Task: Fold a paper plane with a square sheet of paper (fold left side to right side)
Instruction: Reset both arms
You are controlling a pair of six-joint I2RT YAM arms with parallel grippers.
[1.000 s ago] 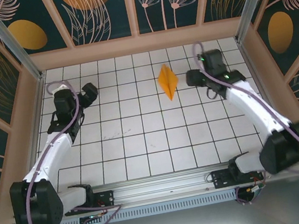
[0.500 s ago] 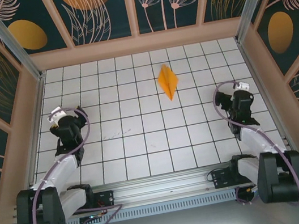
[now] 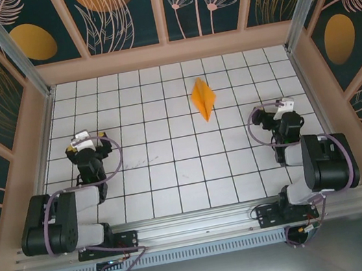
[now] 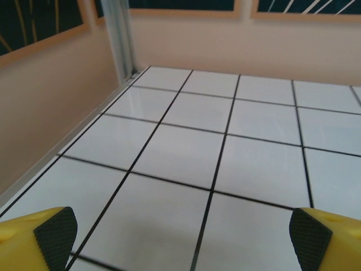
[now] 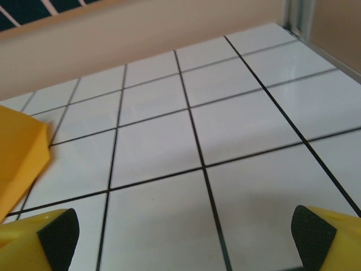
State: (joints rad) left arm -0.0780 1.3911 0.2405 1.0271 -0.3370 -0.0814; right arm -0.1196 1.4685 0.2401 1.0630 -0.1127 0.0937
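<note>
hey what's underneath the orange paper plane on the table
The paper plane lies on the white tiled table. Tiles and grid lines show all around it. The patch directly beneath is covered by the paper, so nothing there can be seen.

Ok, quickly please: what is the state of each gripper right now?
Left gripper: open, holding nothing.
Right gripper: open, holding nothing.
</note>
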